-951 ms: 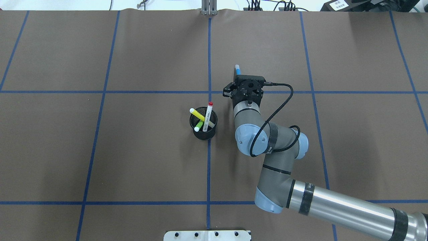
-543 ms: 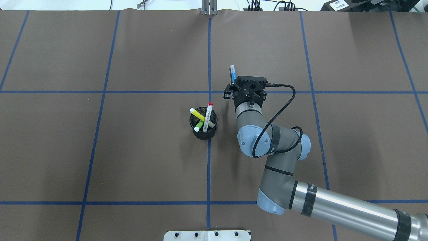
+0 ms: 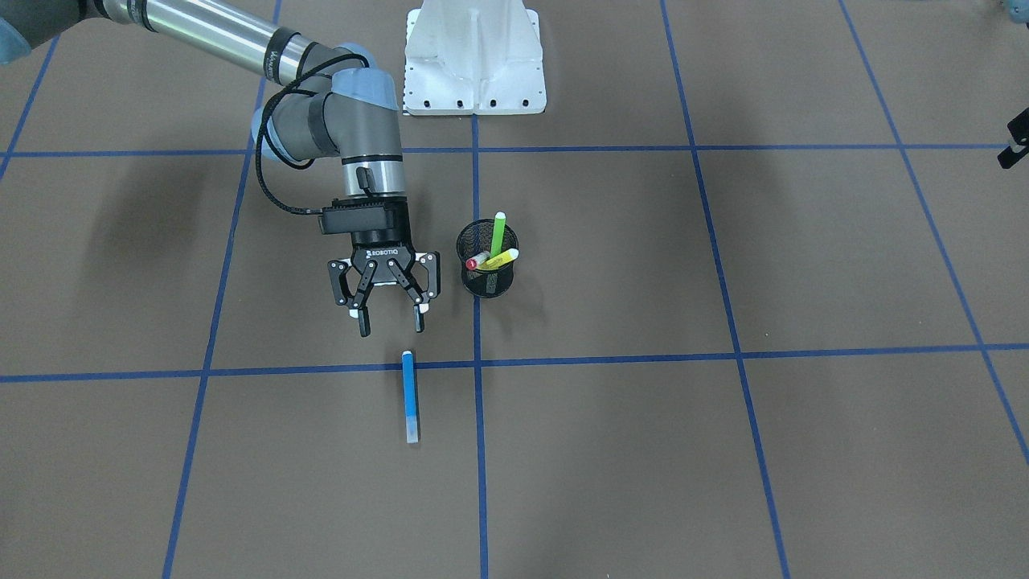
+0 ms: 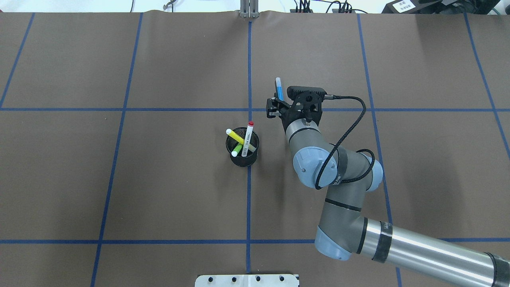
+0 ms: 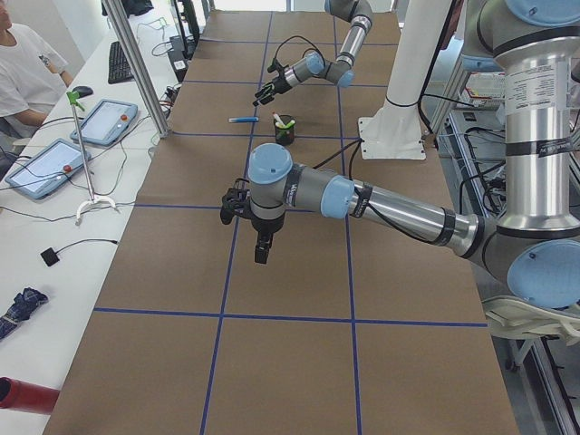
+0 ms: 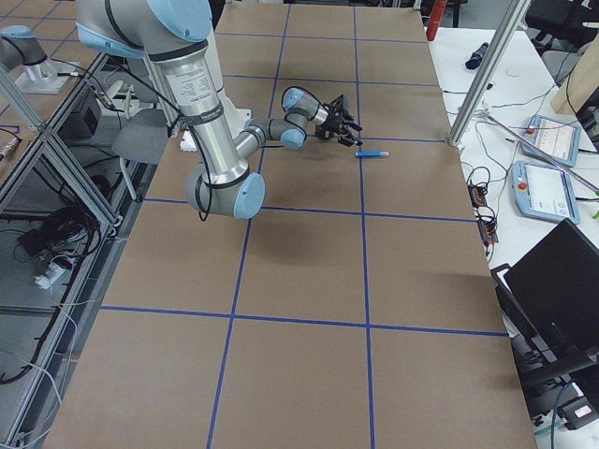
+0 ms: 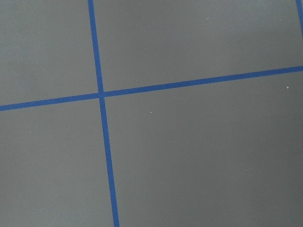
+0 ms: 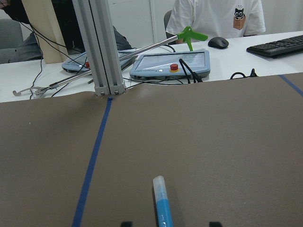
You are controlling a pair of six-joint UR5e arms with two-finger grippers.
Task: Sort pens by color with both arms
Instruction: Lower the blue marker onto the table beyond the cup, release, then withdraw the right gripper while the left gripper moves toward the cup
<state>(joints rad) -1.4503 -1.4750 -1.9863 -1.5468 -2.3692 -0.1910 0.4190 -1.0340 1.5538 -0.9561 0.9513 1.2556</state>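
A blue pen (image 3: 411, 398) lies flat on the brown table, across a blue tape line; it also shows in the overhead view (image 4: 279, 88) and the right wrist view (image 8: 163, 208). My right gripper (image 3: 390, 326) is open and empty, just behind the pen's near end and not touching it. A black mesh cup (image 3: 487, 277) beside it holds a lime green pen (image 3: 498, 229), a yellow pen (image 3: 502, 259) and a red-and-white pen (image 3: 477, 260). My left gripper (image 5: 243, 207) shows only in the exterior left view, over bare table, and it is open.
Blue tape lines (image 4: 249, 59) split the table into squares. The white base mount (image 3: 474, 56) stands at the robot's edge. An aluminium post (image 8: 102, 47) stands at the far table edge, with tablets and seated people beyond it.
My right gripper has opened, let go of the blue pen and risen a little. The cup and its pens have not moved.
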